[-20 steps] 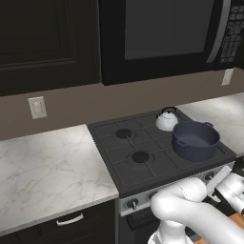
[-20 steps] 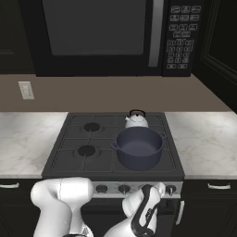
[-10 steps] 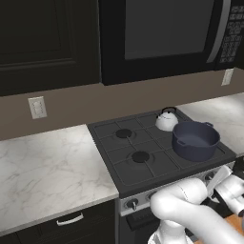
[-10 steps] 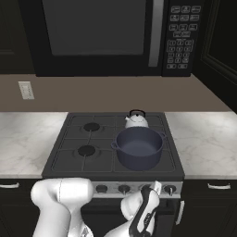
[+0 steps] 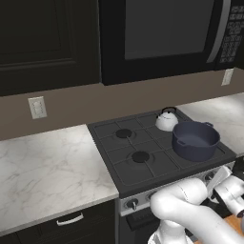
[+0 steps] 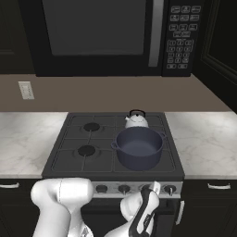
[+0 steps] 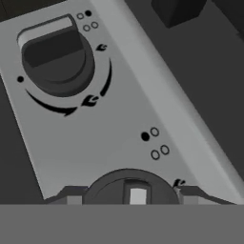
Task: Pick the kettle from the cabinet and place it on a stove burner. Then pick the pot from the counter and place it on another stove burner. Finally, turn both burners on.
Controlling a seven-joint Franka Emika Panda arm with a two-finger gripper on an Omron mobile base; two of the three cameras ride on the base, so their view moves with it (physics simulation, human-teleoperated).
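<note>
We see the pincer [image 7: 128,193] spread either side of a round dark knob [image 7: 129,189]; glossy blue-grey pot [image 6: 138,148] and domed white kettle [image 6: 136,120] sit on black grates [image 6: 88,150].

The near knob [image 7: 129,190] is cut off low (tool [image 7: 128,194] tips barely showing).

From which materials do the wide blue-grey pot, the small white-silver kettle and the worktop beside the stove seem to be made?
The wide blue-grey pot looks like matte coated or enamelled metal: even dark colour, no shine. The small white-silver kettle seems to be polished pale metal, with a black arched handle, perhaps plastic. The worktop looks like white-grey marble or similar stone, by its soft grey veins.
</note>
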